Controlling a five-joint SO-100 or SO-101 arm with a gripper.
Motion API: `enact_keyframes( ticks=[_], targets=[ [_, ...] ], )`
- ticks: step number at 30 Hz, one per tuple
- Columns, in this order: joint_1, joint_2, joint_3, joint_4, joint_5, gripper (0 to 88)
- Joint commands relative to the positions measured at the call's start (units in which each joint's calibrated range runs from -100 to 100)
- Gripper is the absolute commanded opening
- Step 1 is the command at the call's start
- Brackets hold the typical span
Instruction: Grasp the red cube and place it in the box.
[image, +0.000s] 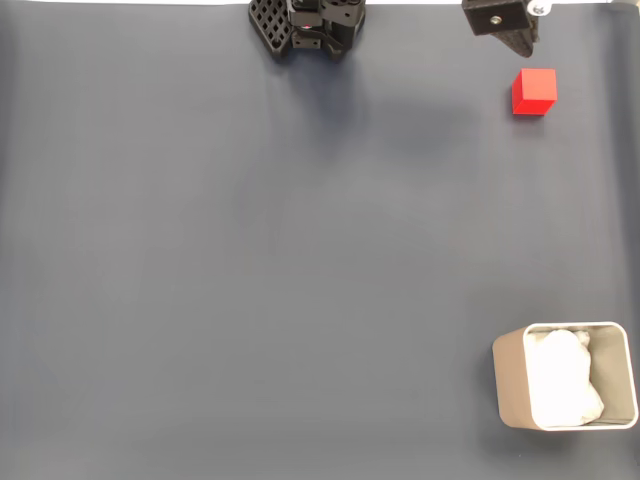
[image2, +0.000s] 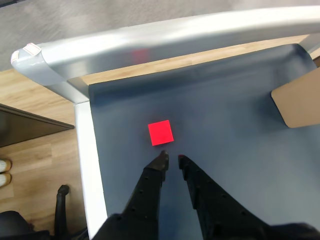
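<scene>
Wrist view: matte red cube (image2: 160, 133) on smooth grey mat (image2: 240, 165).

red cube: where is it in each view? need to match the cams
Fixed view: the red cube sits near the top right on the dark mat, just below a black arm part at the top edge.
Wrist view: the red cube lies near the centre, just beyond the tips of the gripper.
Shared landmark: the box, at the bottom right in the fixed view, cut off at the right edge in the wrist view.
</scene>
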Motion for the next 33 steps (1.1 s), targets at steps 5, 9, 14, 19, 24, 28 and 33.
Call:
enact_keyframes(
  ticks=[5,9,14,19,24,28,33],
  targets=[
    [-0.12,0.50,1.29,-2.80,3.08,7.8],
    [0.80,0.50,1.65,-2.88,3.42,10.6],
    [2.50,0.24,3.30,-4.19,4.49,15.1],
    [3.85,0.07,4.21,-5.66,4.88,21.6],
    [4.42,0.07,5.12,-7.30,5.37,28.8],
    [5.49,0.07,5.76,-8.86,5.32,34.4],
    [6.41,-0.28,6.12,-9.93,5.08,39.1]
  ],
)
